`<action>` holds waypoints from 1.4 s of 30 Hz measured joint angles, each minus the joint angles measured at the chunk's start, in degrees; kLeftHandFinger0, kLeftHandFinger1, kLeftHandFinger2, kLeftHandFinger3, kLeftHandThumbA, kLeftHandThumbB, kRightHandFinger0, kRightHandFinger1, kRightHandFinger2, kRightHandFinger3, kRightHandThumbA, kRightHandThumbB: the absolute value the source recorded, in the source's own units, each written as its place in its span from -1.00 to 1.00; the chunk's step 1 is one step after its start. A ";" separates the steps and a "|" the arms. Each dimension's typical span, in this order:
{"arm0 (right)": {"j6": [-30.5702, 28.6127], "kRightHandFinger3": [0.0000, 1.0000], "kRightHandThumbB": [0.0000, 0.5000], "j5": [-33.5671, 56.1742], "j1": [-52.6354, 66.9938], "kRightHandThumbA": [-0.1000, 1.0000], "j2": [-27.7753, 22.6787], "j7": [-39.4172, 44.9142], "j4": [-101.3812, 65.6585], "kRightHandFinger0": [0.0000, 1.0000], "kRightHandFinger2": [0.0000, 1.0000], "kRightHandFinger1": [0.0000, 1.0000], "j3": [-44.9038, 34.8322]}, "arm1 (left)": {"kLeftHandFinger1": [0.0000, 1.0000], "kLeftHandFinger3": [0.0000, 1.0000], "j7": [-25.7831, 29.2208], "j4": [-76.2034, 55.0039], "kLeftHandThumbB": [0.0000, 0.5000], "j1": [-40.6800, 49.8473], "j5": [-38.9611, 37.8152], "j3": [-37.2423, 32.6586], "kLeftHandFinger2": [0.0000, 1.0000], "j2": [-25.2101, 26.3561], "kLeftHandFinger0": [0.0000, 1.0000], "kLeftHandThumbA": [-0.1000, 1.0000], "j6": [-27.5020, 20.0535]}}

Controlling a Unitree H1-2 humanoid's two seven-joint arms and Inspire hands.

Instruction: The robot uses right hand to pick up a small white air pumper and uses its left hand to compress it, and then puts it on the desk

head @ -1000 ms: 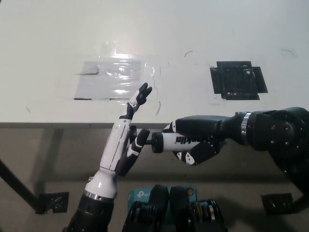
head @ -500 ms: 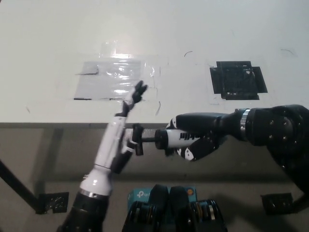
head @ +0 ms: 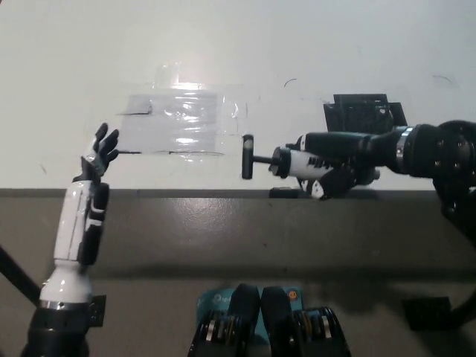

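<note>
Black right hand [head: 331, 165] grips the small white air pumper [head: 286, 161] sideways just over the white surface's [head: 297, 44] near edge, its plunger handle pointing left. White left hand [head: 95, 160] hovers well apart, fingers spread, empty.

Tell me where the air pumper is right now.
In the head view, the air pumper sits right of centre, held in the right hand over the desk's front edge, beside the black tape patch.
</note>
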 measured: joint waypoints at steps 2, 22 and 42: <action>-0.72 0.84 -0.52 -1.43 -1.89 -1.00 -0.03 -1.23 3.56 -0.65 0.60 0.10 0.13 | 1.00 1.00 0.00 0.29 0.19 0.52 -0.51 0.30 1.00 0.17 1.00 1.00 -0.13; -12.41 0.83 -0.38 -10.37 -13.36 -1.00 6.04 -19.96 46.78 -0.68 0.83 0.24 3.76 | 1.00 1.00 -0.03 2.71 0.11 6.21 -0.32 -1.42 1.00 0.26 1.00 1.00 -1.18; -22.87 1.00 1.00 -12.52 -17.24 0.31 7.02 -31.26 63.66 1.00 1.00 1.00 4.41 | 1.00 1.00 -0.06 4.09 0.17 6.61 -0.45 -1.73 1.00 1.05 1.00 1.00 -1.75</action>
